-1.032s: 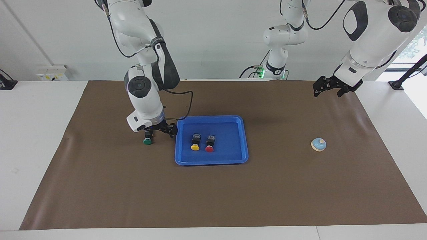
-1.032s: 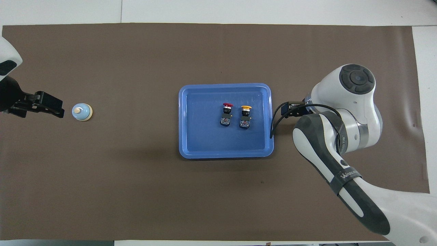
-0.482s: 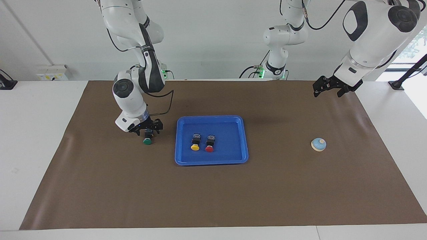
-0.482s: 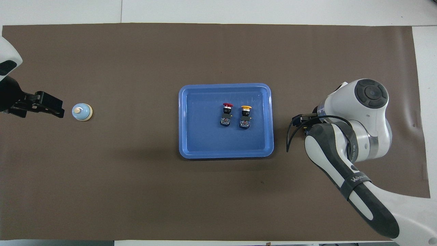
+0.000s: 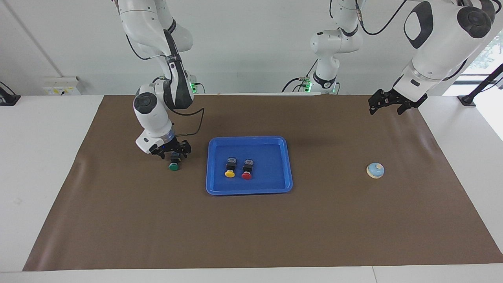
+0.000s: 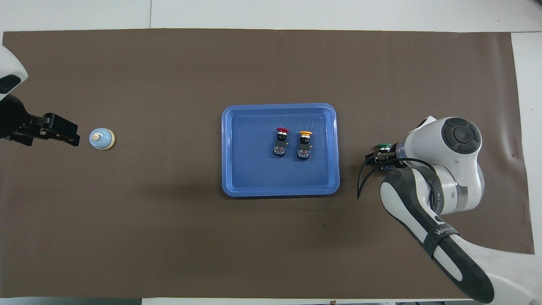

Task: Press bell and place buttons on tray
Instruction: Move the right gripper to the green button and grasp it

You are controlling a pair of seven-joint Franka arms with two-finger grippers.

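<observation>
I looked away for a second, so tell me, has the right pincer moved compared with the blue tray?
Yes. The right pincer has moved away from the blue tray's rim, toward the right arm's end of the table, and is now at the green button.

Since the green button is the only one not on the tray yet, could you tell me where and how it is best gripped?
Grip the green button by its black blocky body, from above, one finger on each flat side. It lies on the mat with its round cap pointing away from the robots, so the body offers the surest hold. The right claw is already low over it; the tray is beside it.
</observation>
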